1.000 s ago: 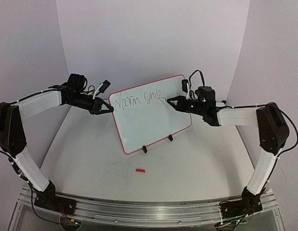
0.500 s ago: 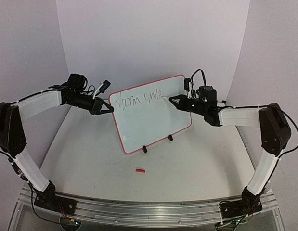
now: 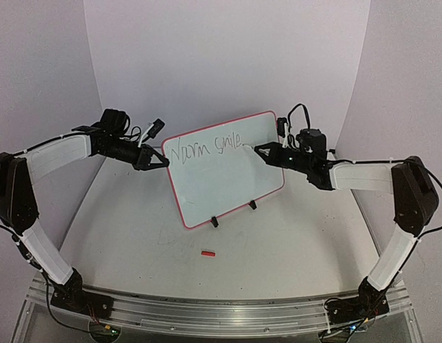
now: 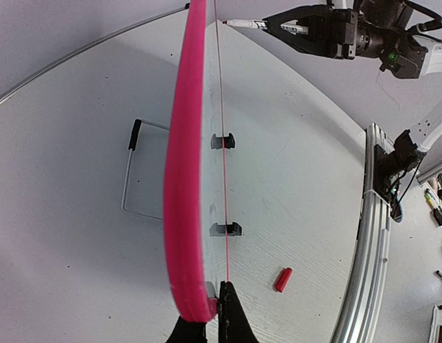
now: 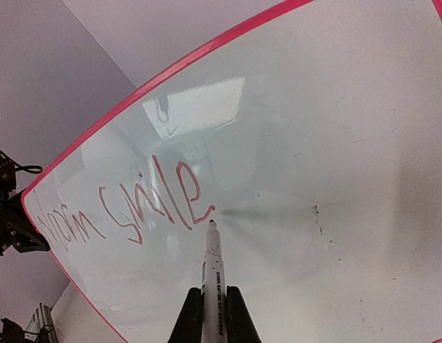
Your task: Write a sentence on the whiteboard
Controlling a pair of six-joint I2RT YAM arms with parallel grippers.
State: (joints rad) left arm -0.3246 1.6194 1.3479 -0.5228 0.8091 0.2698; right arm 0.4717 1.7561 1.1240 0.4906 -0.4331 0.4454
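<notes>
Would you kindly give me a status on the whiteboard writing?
Left fingers shut on whiteboard edge. Right fingers shut on marker, tip at sentence end. Red cap lies apart on table.

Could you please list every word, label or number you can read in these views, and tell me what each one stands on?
"Norm smile" (the first word is loosely scrawled, so that reading is uncertain): red handwriting on the whiteboard.
Small dark print along the barrel of the marker: too small to read.
Nothing else legible shows in any view.
</notes>
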